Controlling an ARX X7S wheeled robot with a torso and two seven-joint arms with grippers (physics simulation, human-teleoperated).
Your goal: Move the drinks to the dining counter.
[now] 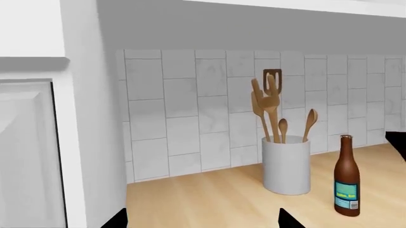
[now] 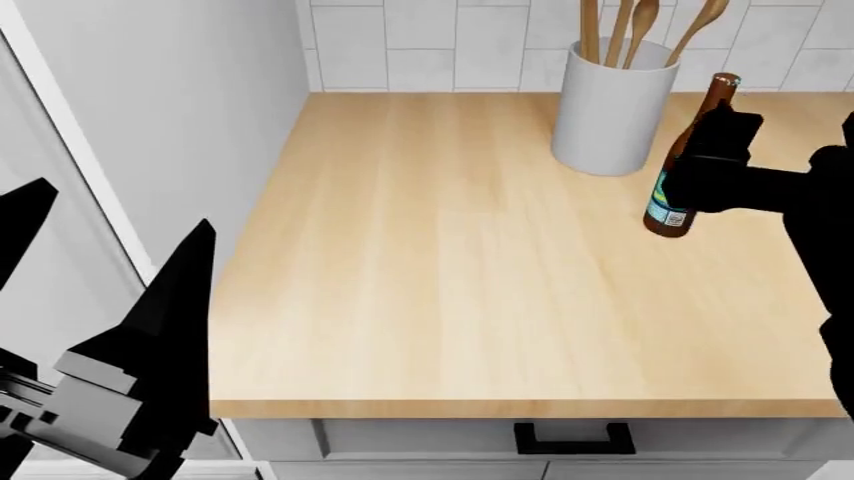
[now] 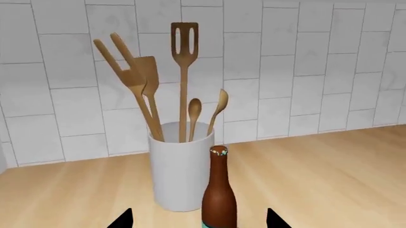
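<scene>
A tall brown glass bottle (image 2: 671, 205) with a blue label stands upright on the butcher-block countertop (image 2: 441, 250), close to a white crock of wooden spoons (image 2: 614, 110). My right gripper (image 2: 714, 150) is open, still short of the bottle. In the right wrist view the bottle (image 3: 219, 190) rises between the two dark fingertips of this gripper (image 3: 198, 221), with a gap on each side. My left gripper (image 2: 107, 260) hangs open off the counter's front left corner, holding nothing. From the left wrist view the bottle (image 1: 346, 175) stands far off. The dining counter is out of view.
A white tiled backsplash (image 1: 190, 104) backs the countertop. A tall grey cabinet side (image 2: 174, 100) walls off the left. A drawer with a black handle (image 2: 574, 437) sits under the counter's front edge. The crock (image 3: 180, 166) stands just behind the bottle.
</scene>
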